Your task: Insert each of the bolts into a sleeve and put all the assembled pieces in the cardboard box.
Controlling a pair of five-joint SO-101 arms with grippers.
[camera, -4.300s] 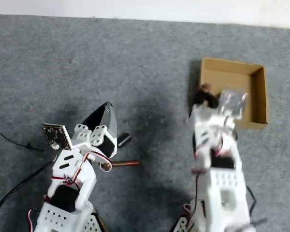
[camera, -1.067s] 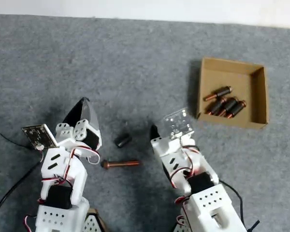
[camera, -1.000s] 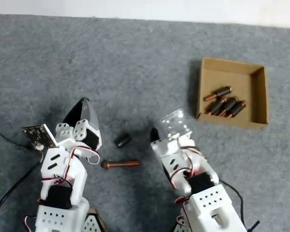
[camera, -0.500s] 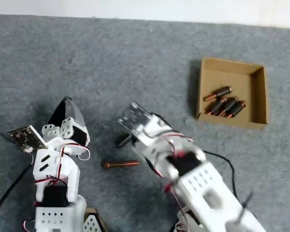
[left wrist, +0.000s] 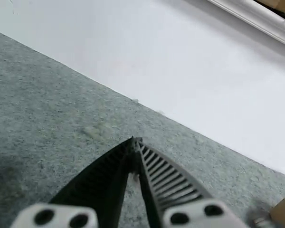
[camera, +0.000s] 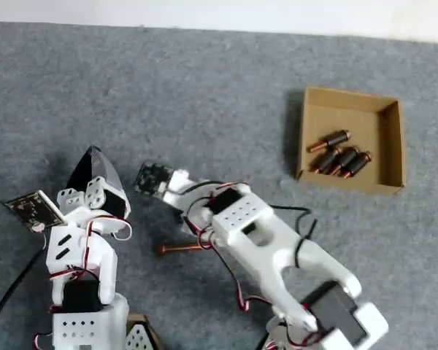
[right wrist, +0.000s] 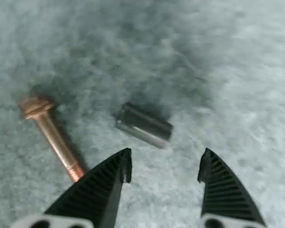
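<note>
- High view: the right arm (camera: 241,222) has been swung away from the cardboard box (camera: 350,98) and stretched out across the grey worktop (camera: 204,87). It's now moving over the patch just beyond the copper bolt (camera: 177,249). The bolt itself hasn't been shifted, and its threaded end is tucked under the arm. A few assembled pieces (camera: 341,156) are already sat in the box. The left hand (camera: 92,152) has been drawn back a little toward its own side, well apart from the bolt.
- Left wrist view: the left hand's fingers (left wrist: 168,180) are pressed together at the tips with nothing caught between them. They're aimed off toward the wall, not at any part.
- Right wrist view: the right hand (right wrist: 166,160) is spread wide and empty. The dark sleeve (right wrist: 144,126) is lying on its side just ahead of the gap. The bolt is off beside the sleeve, near it but not touching.
- So the last drop-off looks finished and the one loose pair is being lined up. Most likely the sleeve gets grabbed first, then the two get mated and boxed.
</note>
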